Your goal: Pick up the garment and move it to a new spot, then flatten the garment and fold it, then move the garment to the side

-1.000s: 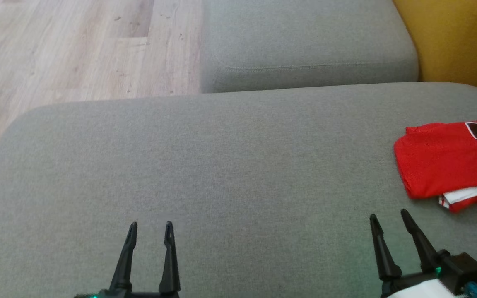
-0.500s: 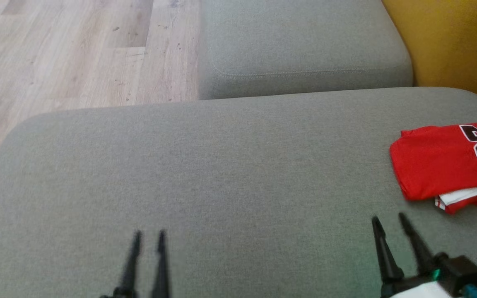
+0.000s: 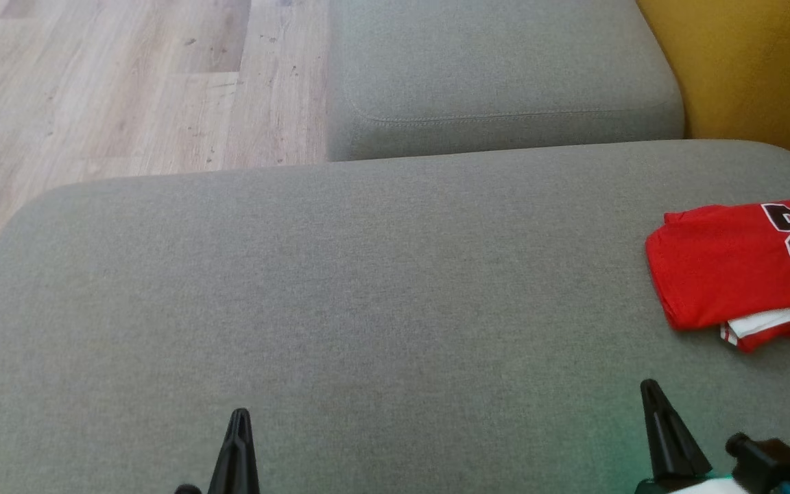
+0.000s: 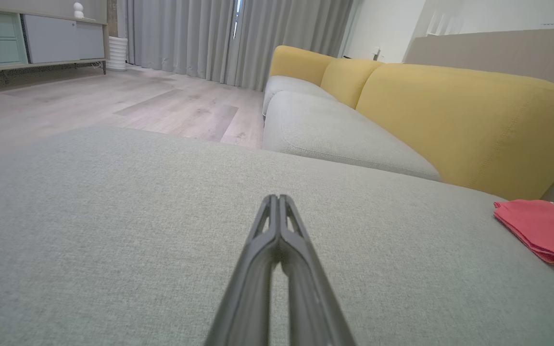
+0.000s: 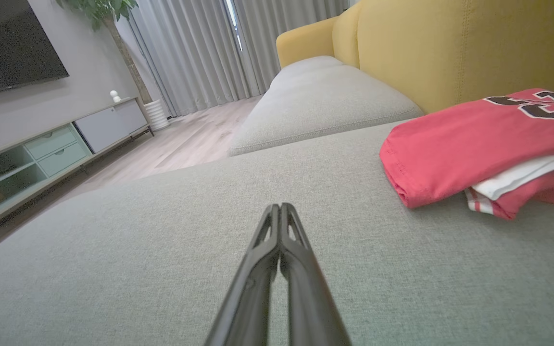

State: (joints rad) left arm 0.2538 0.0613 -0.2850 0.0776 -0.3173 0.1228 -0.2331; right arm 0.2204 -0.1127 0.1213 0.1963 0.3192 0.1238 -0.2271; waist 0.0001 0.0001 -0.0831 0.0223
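We look across a broad grey seat (image 3: pixel 340 295). Beyond its far edge lies a second grey cushion (image 3: pixel 498 68). Pale wooden floor (image 3: pixel 114 82) runs past its left side, a yellow backrest (image 3: pixel 745 62) rises at its right, and grey curtains (image 4: pixel 185 33) and a low cabinet (image 5: pixel 56 144) stand well beyond it.

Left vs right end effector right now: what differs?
Right end effector sits near the folded red jersey; left end effector is far across the grey cushion from it. Right's wrist view shows the jersey large; left's shows it small, at the edge. Both shut, holding nothing.
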